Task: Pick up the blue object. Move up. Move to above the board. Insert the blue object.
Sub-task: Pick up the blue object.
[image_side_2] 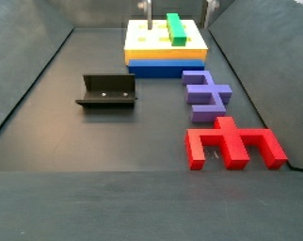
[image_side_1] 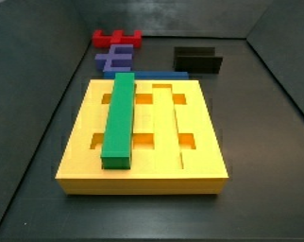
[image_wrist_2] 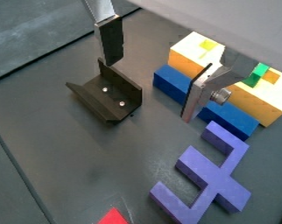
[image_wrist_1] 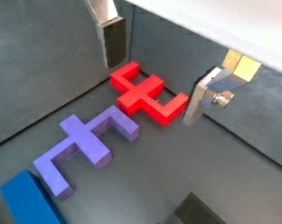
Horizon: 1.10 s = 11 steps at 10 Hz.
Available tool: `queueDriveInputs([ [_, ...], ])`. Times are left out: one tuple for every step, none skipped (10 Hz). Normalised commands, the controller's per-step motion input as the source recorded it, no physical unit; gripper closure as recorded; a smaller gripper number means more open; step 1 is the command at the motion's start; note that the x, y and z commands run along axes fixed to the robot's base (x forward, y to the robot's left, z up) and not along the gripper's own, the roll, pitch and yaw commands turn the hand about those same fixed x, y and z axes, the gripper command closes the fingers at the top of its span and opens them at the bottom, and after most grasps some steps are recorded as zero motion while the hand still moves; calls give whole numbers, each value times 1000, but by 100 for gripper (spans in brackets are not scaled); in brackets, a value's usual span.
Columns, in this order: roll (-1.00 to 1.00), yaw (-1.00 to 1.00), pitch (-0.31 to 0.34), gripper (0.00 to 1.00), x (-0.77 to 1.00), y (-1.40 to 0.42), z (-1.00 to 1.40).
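The blue object (image_side_1: 161,75) is a long dark-blue bar lying on the floor against the short end of the yellow board (image_side_1: 79,151). It also shows in the other side view (image_side_2: 167,68) and in both wrist views (image_wrist_1: 32,201) (image_wrist_2: 179,87). A green bar (image_side_1: 119,118) lies in one groove of the board. The gripper (image_wrist_2: 151,87) is open and empty, hanging above the floor. One finger (image_wrist_2: 200,94) is seen in front of the blue bar. In a side view only its fingertips (image_side_2: 147,8) show at the picture's edge, above the board (image_side_2: 148,42).
A purple E-shaped block (image_side_2: 207,92) and a red block (image_side_2: 233,143) lie on the floor beyond the blue bar; both also show in a wrist view, purple (image_wrist_1: 91,140) and red (image_wrist_1: 144,94). The fixture (image_side_2: 106,91) stands beside them. Grey walls enclose the floor.
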Motion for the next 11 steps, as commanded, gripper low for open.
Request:
queueDriveInputs([
  [-6, 0, 0, 0, 0, 0, -11],
  [-91, 0, -10, 0, 29, -477, -120],
  [-70, -163, -10, 0, 3, -683, -117],
  [-69, -606, -57, 0, 0, -557, -37],
  [-17, -763, 0, 0, 0, -420, -106],
  [-39, -874, -9, 0, 0, -280, -111],
  [-37, -917, -34, 0, 0, -231, -160],
  [-43, -949, -50, 0, 0, -177, -203],
  [-64, -1000, -103, 0, 0, -46, -317],
  [-67, -1000, -121, 0, 0, -29, -351],
  [-69, -1000, -119, 0, 0, -40, -357],
])
